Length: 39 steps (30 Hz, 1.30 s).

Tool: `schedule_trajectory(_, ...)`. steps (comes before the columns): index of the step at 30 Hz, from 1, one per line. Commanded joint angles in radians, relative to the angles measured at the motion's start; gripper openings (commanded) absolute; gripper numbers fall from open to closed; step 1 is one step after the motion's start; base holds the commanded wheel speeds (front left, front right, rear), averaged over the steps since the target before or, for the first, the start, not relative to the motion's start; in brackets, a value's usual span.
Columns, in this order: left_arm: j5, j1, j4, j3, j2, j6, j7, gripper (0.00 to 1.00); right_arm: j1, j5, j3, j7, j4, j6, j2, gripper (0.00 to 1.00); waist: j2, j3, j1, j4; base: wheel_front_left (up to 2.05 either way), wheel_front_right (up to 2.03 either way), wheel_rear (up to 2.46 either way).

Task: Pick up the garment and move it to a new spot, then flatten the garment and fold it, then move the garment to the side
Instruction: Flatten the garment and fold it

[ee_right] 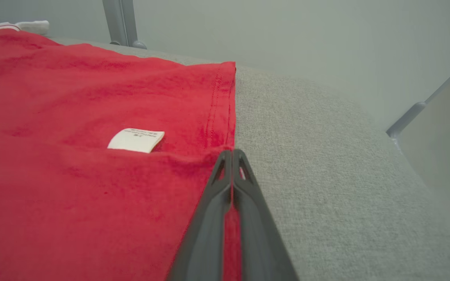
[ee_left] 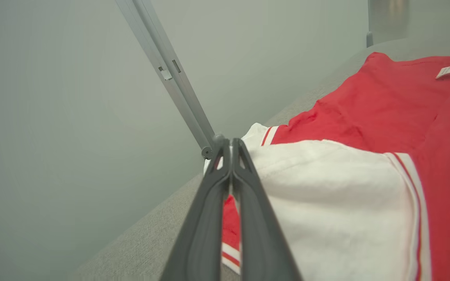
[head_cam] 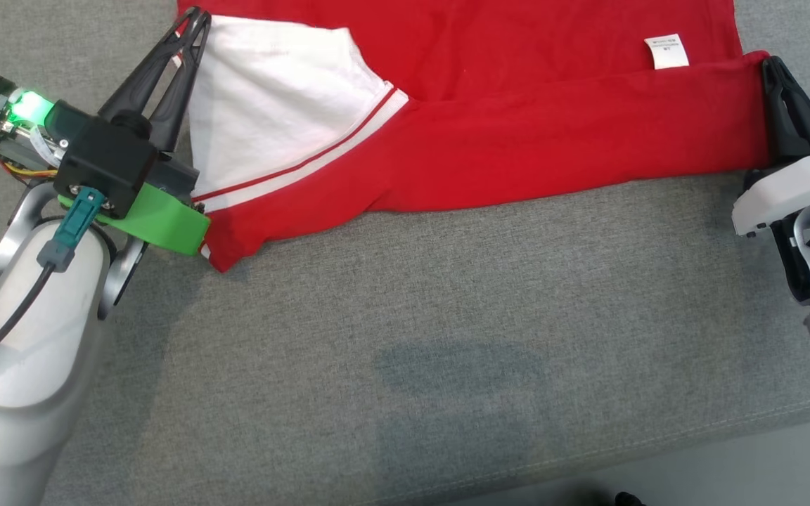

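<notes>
The garment (head_cam: 517, 133) is a red shirt with a white sleeve (head_cam: 264, 112) edged in red and white stripes, spread across the far part of the grey cushion (head_cam: 447, 316). Its near edge is doubled over into a long fold. My left gripper (head_cam: 197, 17) is shut on the garment's left edge at the white sleeve (ee_left: 326, 203), cloth showing between its fingers (ee_left: 248, 218). My right gripper (head_cam: 770, 67) is shut on the fold's right end, red cloth (ee_right: 72, 156) pinched between its fingers (ee_right: 213, 218). A white label (head_cam: 666, 51) lies near that corner.
The grey cushion's front edge (head_cam: 588, 457) runs along the bottom right of the head view, with pale floor beyond. A grey metal post (ee_left: 170, 74) stands behind the cushion's far left end, and a pale wall (ee_right: 287, 31) rises behind the surface.
</notes>
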Motion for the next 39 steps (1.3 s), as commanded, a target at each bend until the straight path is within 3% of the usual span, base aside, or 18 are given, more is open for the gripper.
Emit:
schedule_trajectory(1, 0.002, -0.013, 0.012, 0.000, -0.006, -0.002, -0.004, 0.22, -0.010, -0.005, 0.000, -0.004, 0.005, -0.002, 0.002, 0.11, 0.0000, 0.001, 0.0000, 0.001, 0.00, 0.00, 0.00)
schedule_trajectory(2, 0.004, -0.015, 0.023, -0.001, -0.011, -0.001, -0.004, 0.51, -0.010, -0.006, 0.000, -0.003, 0.008, -0.002, 0.005, 0.62, 0.0000, -0.001, 0.0000, 0.002, 0.00, 0.00, 0.00)
schedule_trajectory(3, 0.003, -0.019, 0.029, 0.002, -0.018, 0.002, -0.004, 1.00, -0.011, -0.008, -0.003, -0.004, 0.005, -0.002, 0.008, 1.00, 0.0000, -0.003, 0.0000, 0.001, 0.00, 0.00, 0.00)
schedule_trajectory(8, -0.029, 0.043, 0.033, 0.045, -0.044, 0.044, -0.004, 1.00, 0.029, -0.030, -0.041, -0.004, -0.068, -0.002, 0.026, 1.00, 0.0000, -0.032, 0.0000, -0.008, 0.00, 0.00, 0.00)
schedule_trajectory(18, -0.349, 0.422, -0.032, 0.153, -0.208, 0.115, 0.073, 1.00, 0.199, -0.044, -0.118, -0.003, -0.195, -0.002, 0.091, 1.00, 0.0000, -0.134, 0.0000, -0.021, 0.00, 0.00, 0.00)
schedule_trajectory(30, -0.463, 0.531, 0.020, 0.185, -0.268, 0.212, 0.216, 1.00, 0.285, -0.051, -0.125, -0.004, -0.204, -0.002, 0.108, 1.00, 0.0000, -0.195, 0.0000, -0.039, 0.00, 0.00, 0.00)
schedule_trajectory(34, -0.523, 0.537, 0.049, 0.208, -0.290, 0.215, 0.260, 1.00, 0.288, -0.037, -0.114, -0.004, -0.194, -0.002, 0.111, 1.00, 0.0000, -0.201, 0.0000, -0.052, 0.00, 0.00, 0.00)
schedule_trajectory(35, -0.541, 0.539, 0.049, 0.214, -0.296, 0.209, 0.264, 0.89, 0.289, -0.030, -0.111, -0.004, -0.189, -0.002, 0.112, 1.00, 0.0000, -0.201, 0.0000, -0.054, 0.00, 0.00, 0.00)
schedule_trajectory(36, -0.549, 0.540, 0.050, 0.217, -0.299, 0.200, 0.269, 0.47, 0.291, -0.023, -0.106, -0.004, -0.182, -0.002, 0.112, 1.00, 0.0000, -0.201, 0.0000, -0.055, 0.00, 0.00, 0.00)
schedule_trajectory(37, -0.562, 0.540, 0.051, 0.219, -0.301, 0.192, 0.275, 0.28, 0.292, -0.014, -0.102, -0.003, -0.174, -0.002, 0.112, 1.00, 0.0000, -0.202, 0.0000, -0.055, 0.00, 0.00, 0.00)
schedule_trajectory(38, -0.584, 0.542, 0.050, 0.222, -0.305, 0.178, 0.282, 0.00, 0.292, 0.001, -0.096, -0.003, -0.163, -0.002, 0.113, 1.00, 0.0000, -0.202, 0.0000, -0.055, 0.00, 0.00, 0.00)
schedule_trajectory(39, -0.601, 0.542, 0.049, 0.224, -0.309, 0.168, 0.291, 0.00, 0.290, 0.034, -0.084, -0.003, -0.152, -0.002, 0.120, 1.00, 0.0000, -0.203, 0.0000, -0.055, 0.00, 0.00, 0.00)
